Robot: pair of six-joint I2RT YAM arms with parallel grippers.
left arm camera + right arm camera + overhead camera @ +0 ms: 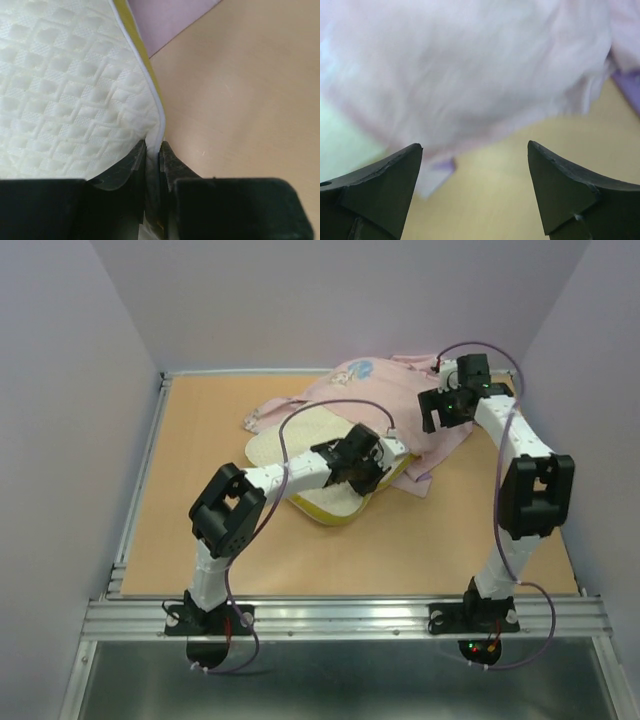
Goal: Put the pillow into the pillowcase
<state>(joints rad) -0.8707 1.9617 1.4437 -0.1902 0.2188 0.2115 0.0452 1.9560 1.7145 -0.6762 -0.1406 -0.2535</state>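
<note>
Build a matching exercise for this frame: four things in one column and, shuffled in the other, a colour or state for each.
Things:
1. pillow
2. pillowcase
3. left gripper
4. right gripper

Colours or states:
A. jaws wide apart above pink cloth
B. cream-white, quilted, with a yellow side band
C. jaws closed on the pillow's edge
D. pale pink, crumpled, lying partly over the pillow

Pairs: 1-B, 2-D, 3-C, 4-A.
</note>
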